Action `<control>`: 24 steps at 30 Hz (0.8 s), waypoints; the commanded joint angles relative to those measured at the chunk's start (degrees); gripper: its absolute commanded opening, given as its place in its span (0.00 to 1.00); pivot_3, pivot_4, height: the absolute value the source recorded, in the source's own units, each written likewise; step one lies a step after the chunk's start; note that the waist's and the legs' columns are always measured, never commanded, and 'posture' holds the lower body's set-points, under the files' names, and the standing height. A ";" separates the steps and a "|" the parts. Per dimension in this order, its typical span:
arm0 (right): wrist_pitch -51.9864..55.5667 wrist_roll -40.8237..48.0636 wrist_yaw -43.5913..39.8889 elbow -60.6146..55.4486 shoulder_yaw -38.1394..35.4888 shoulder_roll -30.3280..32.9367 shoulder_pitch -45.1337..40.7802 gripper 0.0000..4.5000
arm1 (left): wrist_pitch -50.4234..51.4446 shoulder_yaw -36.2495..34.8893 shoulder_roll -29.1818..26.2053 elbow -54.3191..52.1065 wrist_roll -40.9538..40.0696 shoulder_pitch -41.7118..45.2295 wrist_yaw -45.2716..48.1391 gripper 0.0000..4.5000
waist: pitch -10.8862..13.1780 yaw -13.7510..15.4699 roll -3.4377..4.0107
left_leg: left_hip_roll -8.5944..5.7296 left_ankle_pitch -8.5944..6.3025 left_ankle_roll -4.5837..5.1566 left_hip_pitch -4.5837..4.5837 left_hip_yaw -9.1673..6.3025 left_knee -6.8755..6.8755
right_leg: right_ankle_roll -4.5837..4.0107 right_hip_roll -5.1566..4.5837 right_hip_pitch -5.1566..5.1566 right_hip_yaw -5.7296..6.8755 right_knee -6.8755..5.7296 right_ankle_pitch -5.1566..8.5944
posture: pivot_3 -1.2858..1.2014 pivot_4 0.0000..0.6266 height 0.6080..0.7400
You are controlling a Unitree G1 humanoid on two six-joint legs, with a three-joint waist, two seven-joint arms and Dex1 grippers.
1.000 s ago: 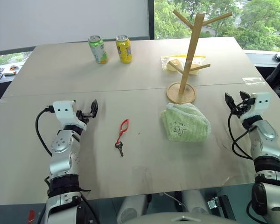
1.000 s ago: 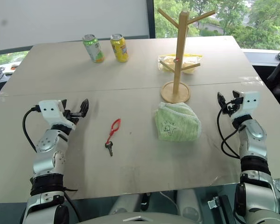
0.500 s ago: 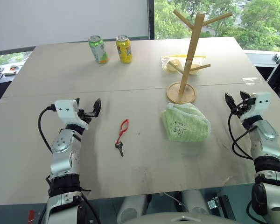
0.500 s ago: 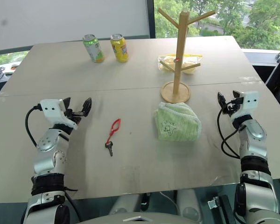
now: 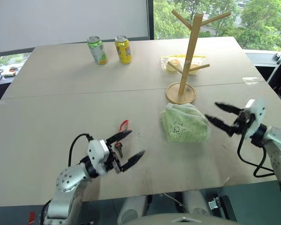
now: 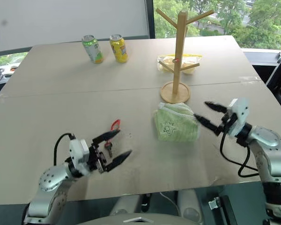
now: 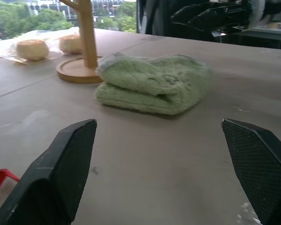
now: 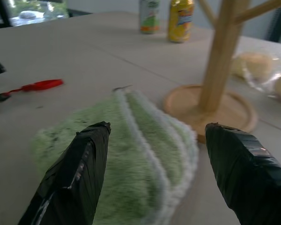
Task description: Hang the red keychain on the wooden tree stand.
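Red keychain [image 5: 123, 125] lies flat, ungrasped. We see left gripper [image 5: 125, 150] and right gripper [image 5: 219, 115] both spread, empty. Risk: left fingers skid off the thin strap.

Silver arm segs w/ black joints, white wrist housings, black looping cables; pincer fingers [image 7: 68, 173] black (pads prob. textured).

I see my left gripper [image 6: 111, 149] open, the red keychain [image 6: 112, 131] just beyond its fingers. My right gripper [image 6: 207, 115] is open beside the green towel [image 6: 174, 124].
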State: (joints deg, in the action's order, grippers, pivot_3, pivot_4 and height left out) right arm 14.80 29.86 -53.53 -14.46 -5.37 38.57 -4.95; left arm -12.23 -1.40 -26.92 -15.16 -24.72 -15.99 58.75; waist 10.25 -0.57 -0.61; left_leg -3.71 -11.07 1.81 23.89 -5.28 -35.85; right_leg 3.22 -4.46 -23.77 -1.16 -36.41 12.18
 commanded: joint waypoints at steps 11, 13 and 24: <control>-4.59 -13.50 -0.08 -1.69 11.73 0.25 -1.88 0.77 | -9.78 3.34 -0.06 2.23 1.51 -1.97 3.66 0.98 | 0.01 0.42 -0.05 | 0.23 -0.01 0.03 0.07 0.39 0.06 | 0.04 -0.63 0.00 1.20 0.25 -0.03 | 0.52 0.24 1.00; -7.53 -16.30 -0.61 0.88 12.91 0.58 -2.10 0.77 | -9.56 3.75 -0.09 2.48 1.48 -2.45 3.68 0.98 | 0.01 0.49 -0.05 | 0.23 -0.01 0.04 0.07 0.40 0.06 | 0.04 -0.62 0.01 1.35 0.25 -0.04 | 0.52 0.24 1.00; -15.67 -24.93 2.21 11.22 15.64 -2.32 -7.22 0.77 | -8.66 4.81 0.58 2.59 2.79 -1.37 0.81 0.98 | 0.00 0.53 -0.07 | 0.25 0.00 0.04 0.00 0.41 0.02 | 0.06 -0.56 0.07 1.43 0.23 -0.05 | 0.52 0.24 1.00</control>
State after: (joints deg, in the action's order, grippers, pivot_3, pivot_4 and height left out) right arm 0.49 6.09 -53.07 -4.53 10.68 36.97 -10.78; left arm -20.74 3.00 -26.51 -10.83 -21.83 -17.42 60.37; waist 10.25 -0.04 -0.68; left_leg -3.47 -11.08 1.85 23.89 -4.87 -35.83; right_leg 3.28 -5.02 -23.71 0.27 -36.18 12.13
